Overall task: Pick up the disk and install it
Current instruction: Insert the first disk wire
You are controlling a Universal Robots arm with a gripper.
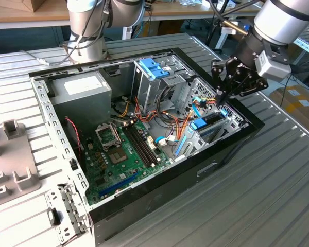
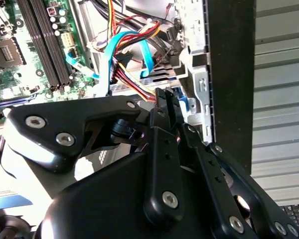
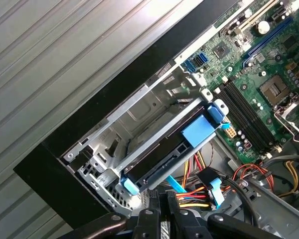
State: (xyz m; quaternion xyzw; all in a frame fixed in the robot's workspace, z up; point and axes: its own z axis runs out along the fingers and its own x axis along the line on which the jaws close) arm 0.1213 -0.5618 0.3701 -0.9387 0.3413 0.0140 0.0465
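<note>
Exterior view, surroundings: an open computer case (image 1: 144, 128) lies on a ribbed metal table (image 1: 278, 195). Inside are a green motherboard (image 1: 121, 154), a grey power supply box (image 1: 82, 92) toward the exterior view's left, and a metal drive cage topped by a light-blue bracket (image 1: 154, 68) near the middle.
Exterior view, tool: the gripper (image 1: 220, 96) hangs over the case's corner at the exterior view's right, just above a tangle of coloured cables (image 1: 203, 100).
Exterior view, disk: the disk (image 1: 208, 123) sits low in a metal bay (image 1: 232, 121) at that corner, its blue rails showing.
Second wrist view: the black fingers (image 2: 164, 114) stand nearly closed, right beside the orange, red and blue cables (image 2: 129, 59). The case's black wall (image 2: 229, 74) runs alongside.
First wrist view, disk: the disk (image 3: 159, 154) lies flat in the metal bay (image 3: 139, 119), dark side up, with blue rail ends at both ends and a blue tab on top. Its long axis runs parallel to the case's black wall (image 3: 114, 99).
First wrist view, obstruction: the cables (image 3: 199, 189) crowd the disk's connector edge, between it and the fingers (image 3: 152, 221).
</note>
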